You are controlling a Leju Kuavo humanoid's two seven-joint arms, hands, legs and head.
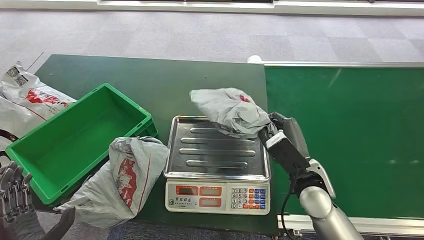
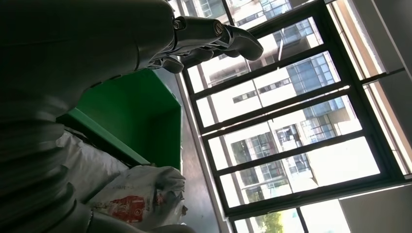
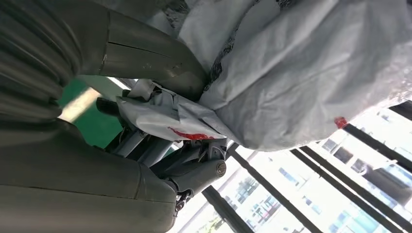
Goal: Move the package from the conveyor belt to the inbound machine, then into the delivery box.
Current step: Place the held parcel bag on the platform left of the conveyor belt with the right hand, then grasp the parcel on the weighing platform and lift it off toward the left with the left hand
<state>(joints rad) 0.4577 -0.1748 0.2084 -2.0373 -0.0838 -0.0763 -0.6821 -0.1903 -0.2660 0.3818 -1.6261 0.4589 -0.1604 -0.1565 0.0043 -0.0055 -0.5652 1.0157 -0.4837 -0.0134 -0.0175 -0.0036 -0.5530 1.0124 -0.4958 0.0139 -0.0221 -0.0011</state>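
Silver right arm (image 1: 327, 212), black cable, dark grey fingers (image 1: 276, 120)

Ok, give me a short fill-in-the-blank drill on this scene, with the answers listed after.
1. The right hand holds a grey package over the ____ of the scale.
2. The crate is coloured ____.
3. A second package lies between the crate and the ____.
4. The left hand holds ____.

Missing words: tray; green; scale; nothing
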